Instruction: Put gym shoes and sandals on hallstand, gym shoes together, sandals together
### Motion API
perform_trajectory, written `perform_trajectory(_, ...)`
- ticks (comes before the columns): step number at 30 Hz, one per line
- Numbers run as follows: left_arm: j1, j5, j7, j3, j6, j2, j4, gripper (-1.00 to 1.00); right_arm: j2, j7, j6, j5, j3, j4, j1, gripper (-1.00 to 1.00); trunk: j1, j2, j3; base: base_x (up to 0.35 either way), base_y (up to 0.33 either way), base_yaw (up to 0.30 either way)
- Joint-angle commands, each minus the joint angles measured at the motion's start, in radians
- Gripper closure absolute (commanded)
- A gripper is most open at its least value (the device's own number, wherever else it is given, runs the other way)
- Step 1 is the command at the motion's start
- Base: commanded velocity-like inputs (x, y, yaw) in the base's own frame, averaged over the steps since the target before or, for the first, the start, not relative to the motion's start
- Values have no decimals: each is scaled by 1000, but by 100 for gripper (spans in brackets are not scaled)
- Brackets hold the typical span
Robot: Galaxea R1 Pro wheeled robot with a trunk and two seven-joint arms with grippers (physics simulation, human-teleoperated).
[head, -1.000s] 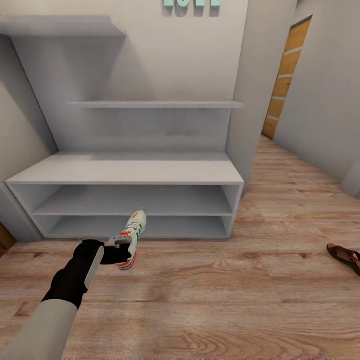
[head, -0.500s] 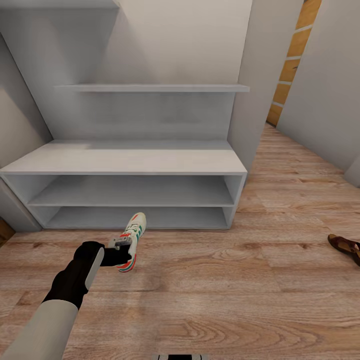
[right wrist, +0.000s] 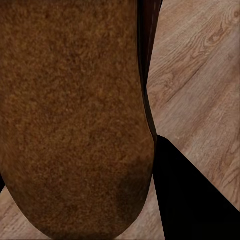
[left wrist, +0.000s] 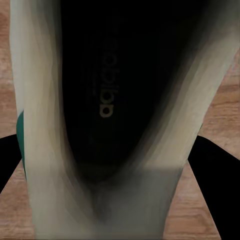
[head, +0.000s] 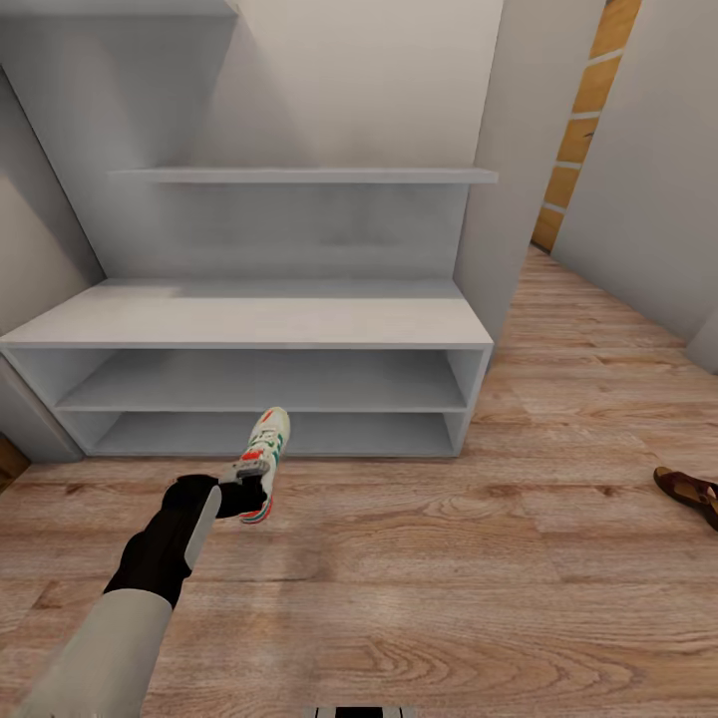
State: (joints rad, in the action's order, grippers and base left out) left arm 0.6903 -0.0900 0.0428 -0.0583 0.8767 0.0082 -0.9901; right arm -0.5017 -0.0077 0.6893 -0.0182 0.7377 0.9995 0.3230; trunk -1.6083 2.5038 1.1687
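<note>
Head view: the left tool [head: 242, 496] is clamped on a gym shoe [head: 261, 461], toe aimed straight at the hallstand [head: 249, 324] just ahead; another sandal [head: 688, 493] lies on the floor [head: 449, 598], far right.

Left wrist: the gym shoe's insole sits between the dark fingers [left wrist: 215, 190].

Right wrist: the right tool, one finger [right wrist: 195, 200] visible, apparently grips a brown sandal [right wrist: 70, 120].

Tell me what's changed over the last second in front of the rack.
The camera closed in on the hallstand first, then held. In the last half second the left tool, shut on the gym shoe, carried it forward toward the bottom tier. Unchanged: the grip on the shoe, the other sandal lying on the corridor floor at right, and the rack's tiers bare. The right tool holds a sandal.
</note>
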Motion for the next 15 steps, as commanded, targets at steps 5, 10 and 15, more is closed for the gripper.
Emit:
perform_trajectory(5, 8, -28, -123, 0, -39, -81, 1, 100, 0, -3, 6, 1, 0, 1, 1, 100, 0, 0, 1, 0, 0, 0)
perform_trajectory(10, 9, -31, -134, -1, -47, -87, 1, 100, 0, -3, 6, 1, 1, 2, 1, 100, 0, 0, 1, 0, 0, 0)
perform_trajectory(15, 9, -32, -135, -1, -48, -88, 1, 100, 0, -3, 6, 1, 0, 1, 1, 100, 0, 0, 1, 4, 0, 0)
